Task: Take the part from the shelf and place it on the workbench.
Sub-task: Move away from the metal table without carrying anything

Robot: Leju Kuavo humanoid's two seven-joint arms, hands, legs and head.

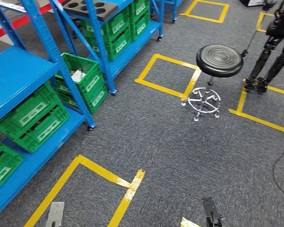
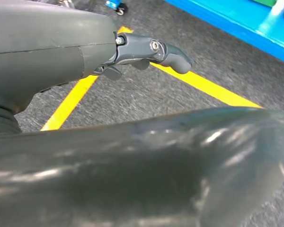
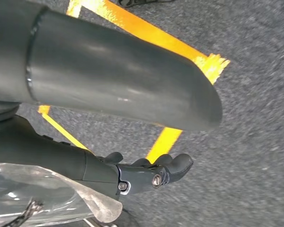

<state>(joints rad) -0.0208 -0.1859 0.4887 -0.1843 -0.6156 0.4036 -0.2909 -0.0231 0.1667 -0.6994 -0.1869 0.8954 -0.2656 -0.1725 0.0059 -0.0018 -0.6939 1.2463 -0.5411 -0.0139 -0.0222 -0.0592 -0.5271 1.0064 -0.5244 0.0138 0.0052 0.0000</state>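
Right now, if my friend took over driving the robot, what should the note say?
Left hand: hangs over the floor, fingers apart, holding nothing.
Right hand: hangs low, and a clear plastic bag lies against it. I cannot tell whether the fingers grip it or what is inside.
Blue shelf with green crates stands to the robot's left.
Done: possibly the pick, if that bag holds the part.
Left: check the bag, find the workbench, set the part on it.
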